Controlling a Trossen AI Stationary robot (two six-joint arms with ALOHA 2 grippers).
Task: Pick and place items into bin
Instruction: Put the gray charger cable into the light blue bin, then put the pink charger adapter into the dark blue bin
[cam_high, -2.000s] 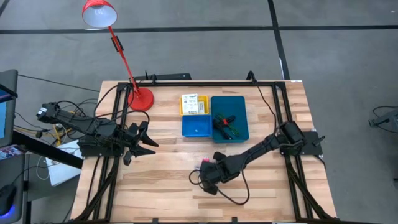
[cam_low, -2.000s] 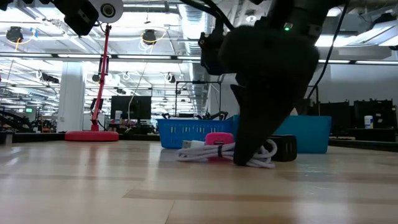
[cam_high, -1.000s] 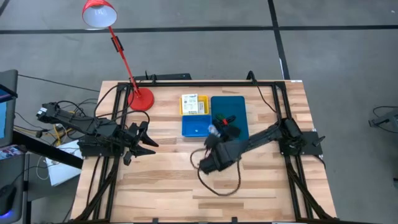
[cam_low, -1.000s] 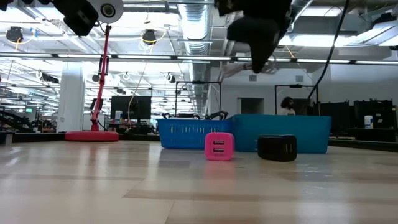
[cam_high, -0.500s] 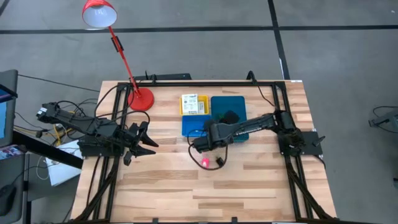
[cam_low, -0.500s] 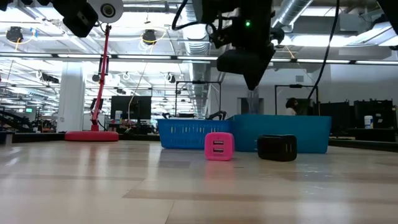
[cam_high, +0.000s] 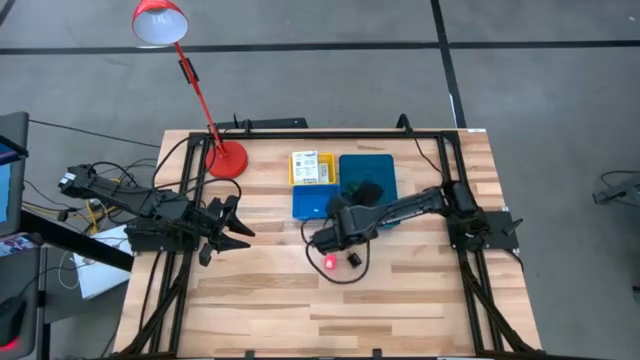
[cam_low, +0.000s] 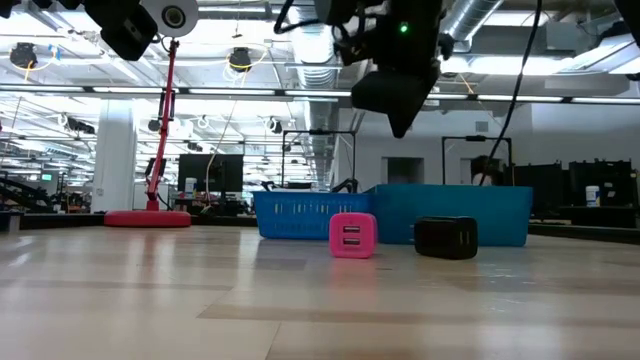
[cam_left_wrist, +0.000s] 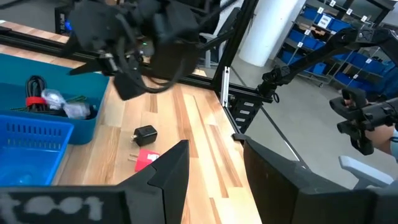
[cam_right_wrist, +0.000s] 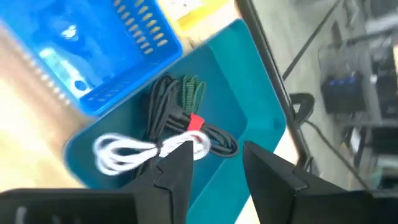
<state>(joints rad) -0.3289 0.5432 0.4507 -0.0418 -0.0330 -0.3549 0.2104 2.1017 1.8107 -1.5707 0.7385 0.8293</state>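
Note:
The bin has a teal compartment (cam_high: 368, 172), a yellow one (cam_high: 312, 167) holding a white labelled box, and a blue one (cam_high: 313, 205). A white cord (cam_right_wrist: 124, 149) lies in the teal compartment on black and green cords (cam_right_wrist: 186, 93). A pink piece (cam_high: 329, 262) and a black piece (cam_high: 353, 259) stand on the table near the bin; both also show in the low view, pink (cam_low: 352, 235) and black (cam_low: 446, 238). My right gripper (cam_high: 322, 238) hangs open and empty above the teal compartment. My left gripper (cam_high: 235, 222) waits open at the left.
A red desk lamp (cam_high: 226, 158) stands on the far left of the table. A black frame (cam_high: 440, 150) runs round the table's sides and far edge. Bare wood lies along the near half (cam_high: 300, 310).
My right gripper has risen from the table with the white cord, which was lifted clear, and has gone toward the far edge over the bin. The cord now lies in the teal compartment and no longer hangs from the gripper. The pink and black pieces have stayed.

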